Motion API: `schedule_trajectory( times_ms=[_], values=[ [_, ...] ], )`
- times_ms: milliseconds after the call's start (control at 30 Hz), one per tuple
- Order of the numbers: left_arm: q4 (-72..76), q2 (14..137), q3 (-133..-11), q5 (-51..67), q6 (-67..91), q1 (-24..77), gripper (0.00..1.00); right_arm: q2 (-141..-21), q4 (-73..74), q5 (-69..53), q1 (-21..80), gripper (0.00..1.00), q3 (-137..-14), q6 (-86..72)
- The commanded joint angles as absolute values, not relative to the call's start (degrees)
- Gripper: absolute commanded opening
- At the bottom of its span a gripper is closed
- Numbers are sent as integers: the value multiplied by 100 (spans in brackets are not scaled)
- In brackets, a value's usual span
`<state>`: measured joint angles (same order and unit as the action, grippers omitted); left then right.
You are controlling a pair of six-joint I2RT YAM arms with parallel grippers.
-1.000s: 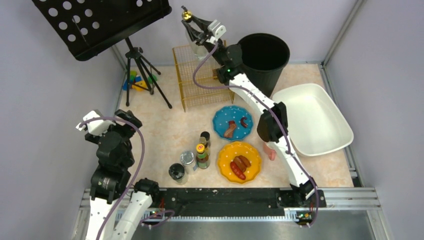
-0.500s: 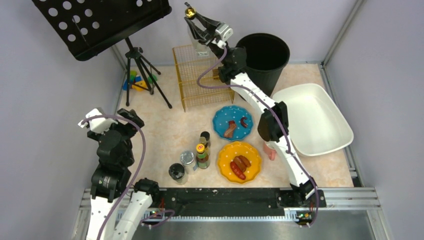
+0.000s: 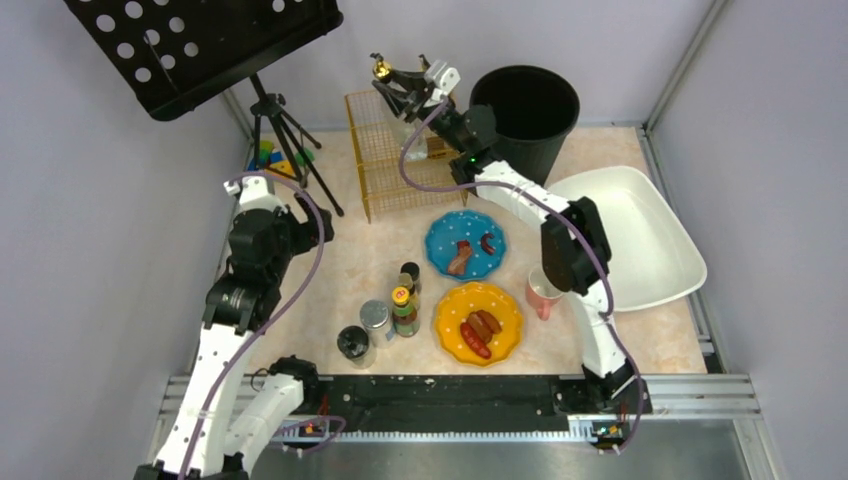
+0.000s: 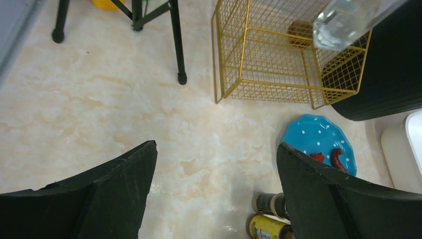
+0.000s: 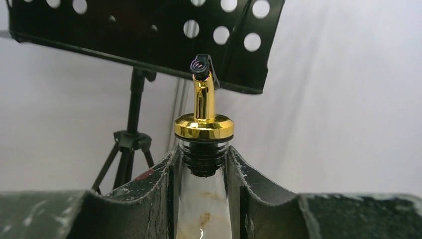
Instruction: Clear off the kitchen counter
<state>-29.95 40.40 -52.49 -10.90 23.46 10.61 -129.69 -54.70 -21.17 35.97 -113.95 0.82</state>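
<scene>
The kitchen counter (image 3: 340, 262) is beige marbled stone and carries plates, jars and a mug. My right gripper (image 3: 408, 88) is shut on the neck of a clear glass bottle (image 5: 203, 199) with a gold pourer spout (image 5: 203, 107). It holds the bottle up in the air over the gold wire basket (image 3: 395, 155). The bottle's base (image 4: 343, 22) shows above the basket in the left wrist view. My left gripper (image 4: 216, 145) hangs open over bare counter (image 4: 99, 114) left of the jars, with nothing between its fingers.
A black bin (image 3: 527, 105) stands to the right of the basket, a white tub (image 3: 625, 240) at right. A blue plate (image 3: 466, 245) and a yellow plate (image 3: 479, 322) hold food. Spice jars (image 3: 405, 305) and a pink mug (image 3: 543, 293) sit nearby. A stand's tripod (image 3: 285, 140) occupies the back left.
My left arm has dipped and swung forward from the near left corner out over the counter. The right gripper has dipped and tilted with the bottle, closer to the basket.
</scene>
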Motion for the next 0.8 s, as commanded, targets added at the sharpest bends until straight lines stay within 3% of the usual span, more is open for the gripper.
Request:
schedule_trajectory(
  times_ms=[0, 333, 767],
  values=[
    [-2786, 4465, -5569, -741, 2788, 1050, 94, -11156, -6264, -2210, 3559, 0, -11018, 141],
    [-1995, 6078, -5763, -958, 3141, 1334, 93, -9833, -5966, -2472, 3582, 0, -10021, -243],
    [-1645, 8487, -7165, -1589, 3001, 1410, 89, -8397, -6094, -2854, 3597, 0, -8393, -292]
  ],
)
